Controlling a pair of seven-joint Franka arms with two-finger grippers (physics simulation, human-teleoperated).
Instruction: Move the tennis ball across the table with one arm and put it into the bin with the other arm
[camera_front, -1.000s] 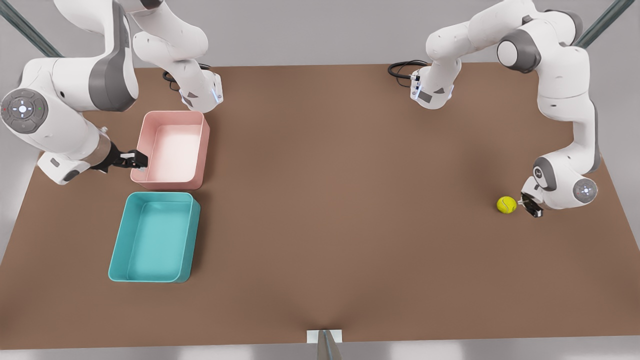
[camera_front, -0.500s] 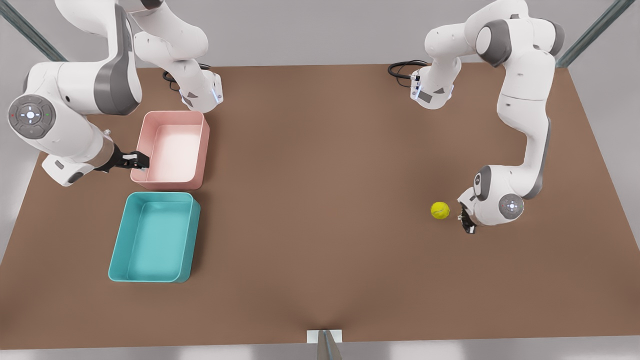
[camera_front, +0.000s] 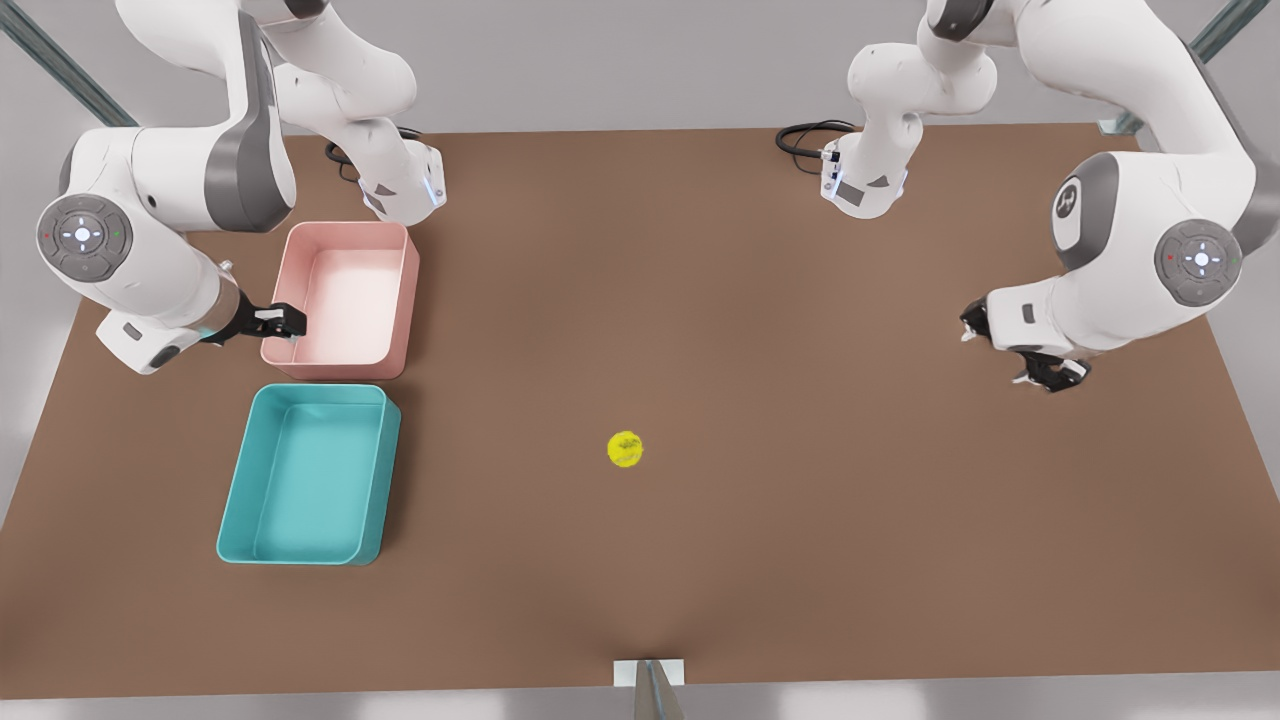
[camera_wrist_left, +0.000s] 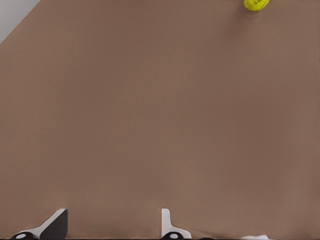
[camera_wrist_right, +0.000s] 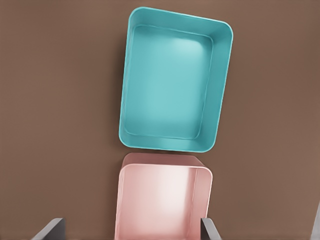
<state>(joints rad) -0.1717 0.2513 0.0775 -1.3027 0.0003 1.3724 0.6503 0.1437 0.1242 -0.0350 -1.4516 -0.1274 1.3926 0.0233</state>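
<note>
The tennis ball (camera_front: 625, 449) lies alone near the middle of the brown table (camera_front: 820, 540), touched by nothing. In the left wrist view the tennis ball (camera_wrist_left: 256, 4) shows far ahead of the gripper. My left gripper (camera_front: 1010, 350) hangs open at the front view's right, well away from the ball; its fingertips (camera_wrist_left: 170, 227) stand wide apart over bare table. The teal bin (camera_front: 310, 480) rests empty at the front view's left. My right gripper (camera_front: 280, 322) hovers open at the pink tub's outer wall, with the teal bin (camera_wrist_right: 170, 85) lying beyond it.
An empty pink tub (camera_front: 345, 300) stands right behind the teal bin, almost touching it, and the pink tub (camera_wrist_right: 160, 200) sits just under my right gripper. Both arm bases (camera_front: 865, 185) stand at the table's far edge. A small bracket (camera_front: 650, 675) sits at the near edge.
The ball has rolled from the front view's right toward the table's middle. My left gripper has pulled up and back to the right, away from it. The right arm barely shifted.
</note>
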